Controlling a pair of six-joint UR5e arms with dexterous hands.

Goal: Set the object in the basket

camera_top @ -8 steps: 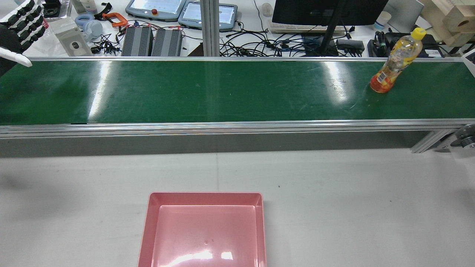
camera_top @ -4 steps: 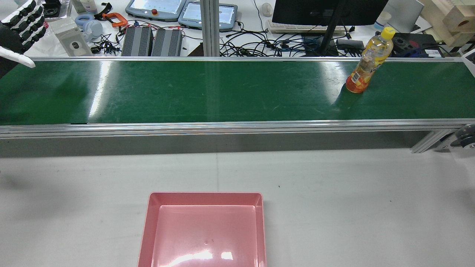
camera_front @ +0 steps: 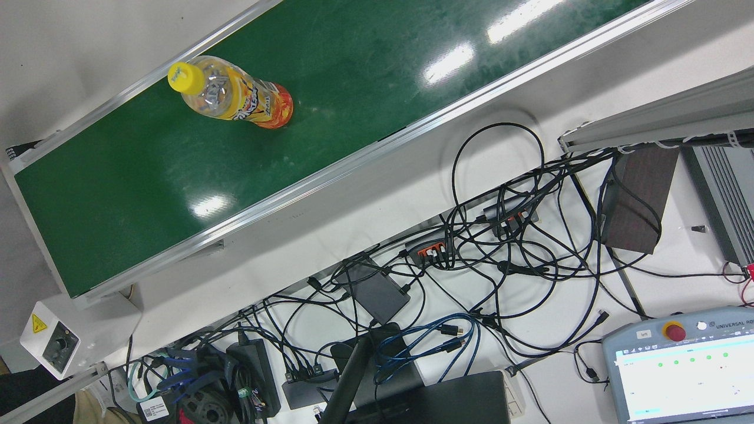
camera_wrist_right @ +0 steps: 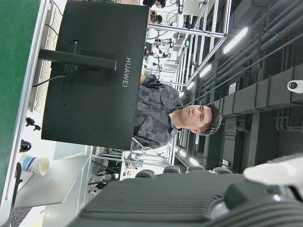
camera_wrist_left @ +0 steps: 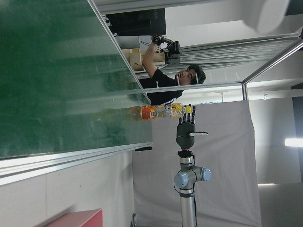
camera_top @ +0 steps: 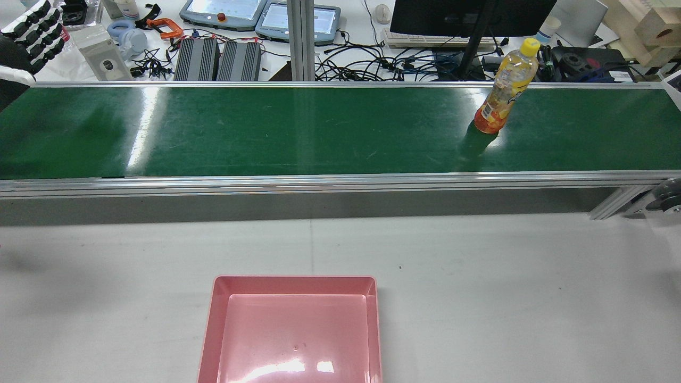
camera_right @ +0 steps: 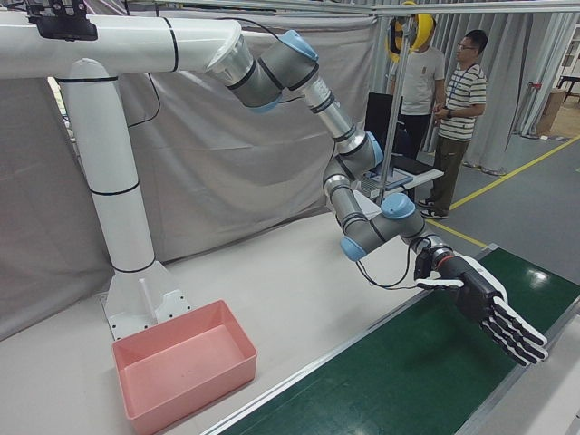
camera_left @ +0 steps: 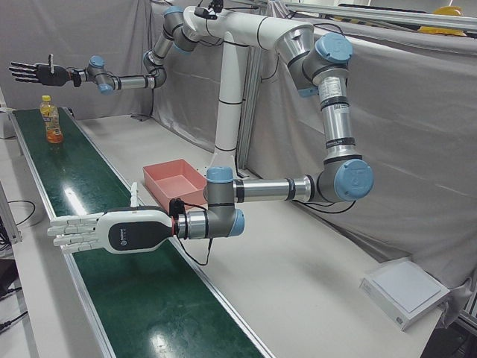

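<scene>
An orange drink bottle (camera_top: 500,90) with a yellow cap stands upright on the green conveyor belt (camera_top: 319,133) toward its right end; it also shows in the front view (camera_front: 235,94) and left-front view (camera_left: 51,119). The pink basket (camera_top: 295,279) sits empty on the white table before the belt. My left hand (camera_left: 82,233) is open, fingers straight, held over the belt's left end, far from the bottle; it shows at the rear view's edge (camera_top: 29,32). My right hand (camera_left: 33,72) is open and empty, raised above and beyond the bottle.
Behind the belt, a cluttered desk holds cables (camera_top: 372,64), a monitor (camera_top: 468,16) and teach pendants (camera_top: 223,10). Two people (camera_right: 453,100) stand past the belt's left end. The belt's aluminium rail (camera_top: 319,181) runs between belt and table.
The bottle has travelled leftward along the belt in the rear view, still upright. My left hand has stayed almost still at the left edge.
</scene>
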